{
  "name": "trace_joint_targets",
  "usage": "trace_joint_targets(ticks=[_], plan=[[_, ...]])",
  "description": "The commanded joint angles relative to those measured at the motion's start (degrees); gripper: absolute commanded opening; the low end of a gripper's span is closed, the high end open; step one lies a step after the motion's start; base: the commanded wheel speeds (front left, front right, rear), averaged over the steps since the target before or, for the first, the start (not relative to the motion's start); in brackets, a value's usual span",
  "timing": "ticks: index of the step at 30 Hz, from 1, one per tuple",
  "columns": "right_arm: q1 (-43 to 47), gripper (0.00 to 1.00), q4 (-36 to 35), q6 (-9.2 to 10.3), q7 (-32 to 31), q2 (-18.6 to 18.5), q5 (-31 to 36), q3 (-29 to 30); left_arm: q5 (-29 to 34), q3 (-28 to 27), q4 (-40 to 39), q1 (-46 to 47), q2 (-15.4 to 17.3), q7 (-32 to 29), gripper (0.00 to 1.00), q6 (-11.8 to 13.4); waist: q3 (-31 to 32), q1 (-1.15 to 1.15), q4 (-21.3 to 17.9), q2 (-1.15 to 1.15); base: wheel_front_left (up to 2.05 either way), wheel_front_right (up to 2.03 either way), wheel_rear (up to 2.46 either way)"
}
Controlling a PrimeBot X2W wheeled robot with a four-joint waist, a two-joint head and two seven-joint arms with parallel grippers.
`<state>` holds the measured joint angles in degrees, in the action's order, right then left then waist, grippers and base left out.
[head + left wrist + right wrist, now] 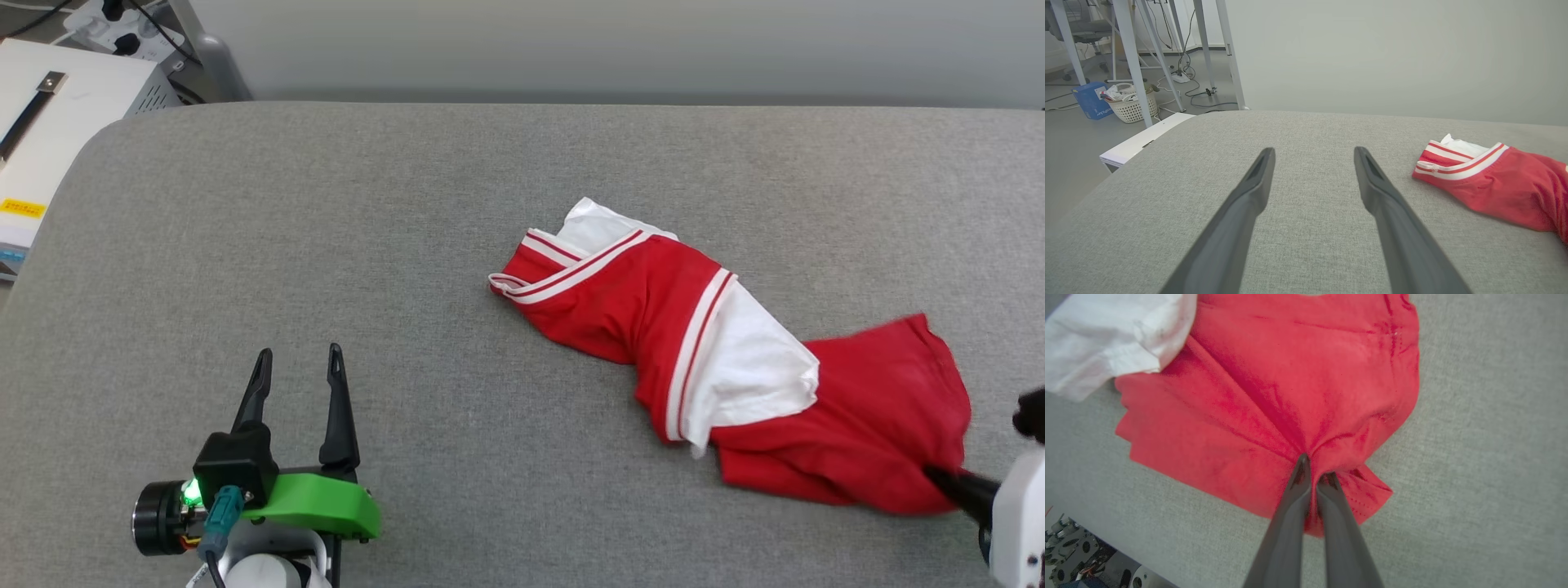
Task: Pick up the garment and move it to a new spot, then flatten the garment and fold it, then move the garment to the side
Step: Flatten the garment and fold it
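The garment (735,359), a red shirt with white sleeves and striped trim, lies crumpled on the grey table (408,245), right of centre. Its collar end (1474,175) reaches toward the left wrist view's right side. My right gripper (1314,469) is shut on the red fabric (1290,396) near its lower hem, and folds bunch up from the pinch. In the head view that gripper (939,475) enters at the lower right edge. My left gripper (298,359) stands open over bare table at the lower left, well apart from the garment, with nothing between its fingers (1257,179).
A white box (49,122) sits off the table's far left corner, with a power strip (114,24) behind it. On the floor to the left stand metal frame legs (1135,61), a white basket (1133,102) and a blue box (1090,100).
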<state>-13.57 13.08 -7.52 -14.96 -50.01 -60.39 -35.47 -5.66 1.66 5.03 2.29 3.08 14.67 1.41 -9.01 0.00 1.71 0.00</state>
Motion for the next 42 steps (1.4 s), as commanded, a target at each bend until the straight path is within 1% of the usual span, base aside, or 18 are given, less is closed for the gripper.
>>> trace_joint_targets(ticks=[1, 2, 6, 7, 8, 11, 16, 17, 18, 19, 21, 23, 25, 29, 31, 35, 38, 42], plan=[[3.4, 0.0, 0.83, 0.03, -0.13, 0.69, 0.15, 0.63, 0.37, -0.24, -0.2, -0.53, -0.2, 0.33, 1.0, -0.36, 0.24, 0.0, -0.4, 0.0, 0.0, 0.0, 0.0], [9.03, 0.0, 3.58, 0.03, -0.91, 3.54, -0.65, 2.39, 0.43, -0.27, -0.18, -0.24, -0.2, 0.33, 1.0, -0.56, -0.36, 0.0, -0.25, 0.0, 0.0, 0.0, 0.0], [11.38, 0.0, 6.9, 0.03, -0.91, 7.05, 1.5, 3.95, 0.45, 0.04, 0.08, 0.0, -0.2, 0.33, 1.0, -0.53, -0.75, 0.0, -0.25, 0.0, 0.0, 0.0, 0.0], [11.36, 0.23, 7.25, 0.03, -0.35, 7.66, 2.03, 4.61, 0.48, 0.08, 0.17, 0.0, -0.2, 0.33, 1.0, -0.51, -0.69, 0.0, -0.28, 0.0, 0.0, 0.0, 0.0], [11.08, 1.0, 7.42, 0.03, 0.8, 8.36, 2.69, 6.05, 0.5, 0.13, 0.31, -0.1, -0.2, 0.33, 1.0, -0.45, -0.42, 0.0, -0.4, 0.0, 0.0, 0.0, 0.0], [10.66, 1.0, 6.19, 0.03, 3.73, 8.58, 4.53, 9.59, 0.61, 0.18, 0.47, -0.52, -0.2, 0.33, 1.0, -0.35, 0.38, 0.0, -0.58, 0.0, 0.0, 0.0, 0.0], [10.71, 1.0, 0.34, 0.03, 6.98, 7.31, 7.57, 17.65, 1.01, 0.0, 0.3, -1.1, -0.2, 0.33, 1.0, -0.4, 1.28, 0.0, -0.75, 0.0, 0.0, 0.0, 0.0], [10.59, 1.0, -1.2, 0.03, 7.13, 6.92, 8.34, 19.03, 1.06, -0.06, 0.21, -1.12, -0.2, 0.33, 1.0, -0.41, 1.29, 0.0, -0.73, 0.0, 0.0, 0.0, 0.0], [10.07, 1.0, -4.68, 0.03, 7.25, 6.31, 10.39, 22.02, 1.14, -0.16, 0.01, -1.1, -0.2, 0.33, 1.0, -0.44, 1.08, 0.0, -0.66, 0.0, 0.0, 0.0, 0.0], [9.18, 1.0, -6.98, 0.03, 7.03, 6.0, 11.63, 23.42, 1.17, -0.19, -0.12, -0.97, -0.2, 0.33, 1.0, -0.46, 0.86, 0.0, -0.58, 0.0, 0.0, 0.0, 0.0], [7.23, 1.0, -10.85, 0.03, 5.51, 5.84, 13.11, 25.02, 1.19, -0.17, -0.35, -0.67, -0.2, 0.33, 1.0, -0.49, 0.29, 0.0, -0.39, 0.0, 0.0, 0.0, 0.0], [4.91, 1.0, -13.83, 0.03, 3.15, 5.49, 14.27, 25.18, 1.17, -0.11, -0.58, -0.35, -0.2, 0.33, 1.0, -0.5, -0.37, 0.0, -0.19, 0.0, 0.0, 0.0, 0.0], [1.06, 1.0, -16.95, 0.03, -0.89, 4.76, 15.47, 23.57, 1.12, -0.04, -0.78, 0.18, -0.2, 0.33, 1.0, -0.45, -1.42, 0.0, 0.05, 0.0, 0.0, 0.0, 0.0], [-6.76, 1.0, -18.87, 0.03, -9.76, 4.09, 15.75, 17.7, 0.89, 0.48, -0.79, 1.34, -0.2, 0.33, 1.0, -0.4, -3.01, 0.0, 0.71, 0.0, 0.0, 0.0, 0.0], [-10.98, 1.0, -17.5, 0.03, -16.22, 4.25, 14.79, 13.79, 0.69, 0.99, -0.84, 2.07, -0.2, 0.33, 1.0, -0.27, -4.0, 0.0, 1.25, 0.0, 0.0, 0.0, 0.0], [-17.74, 1.0, -13.37, 0.03, -25.29, 5.32, 13.35, 7.88, 0.18, 2.18, -1.04, 3.8, -0.2, 0.33, 1.0, 0.17, -6.31, 0.0, 2.74, 0.0, 0.0, 0.0, 0.0], [-22.0, 1.0, -8.8, 0.03, -28.24, 7.02, 13.0, 4.6, -0.28, 3.14, -1.4, 5.22, -0.2, 0.33, 1.0, 0.54, -8.45, 0.0, 4.04, 0.0, 0.0, 0.0, 0.0], [-25.63, 1.0, -1.47, 0.03, -28.68, 9.66, 13.33, 0.04, -0.92, 3.92, -1.47, 6.82, -0.2, 0.33, 1.0, 1.02, -10.99, 0.0, 5.48, 0.0, 0.0, 0.0, 0.0]])
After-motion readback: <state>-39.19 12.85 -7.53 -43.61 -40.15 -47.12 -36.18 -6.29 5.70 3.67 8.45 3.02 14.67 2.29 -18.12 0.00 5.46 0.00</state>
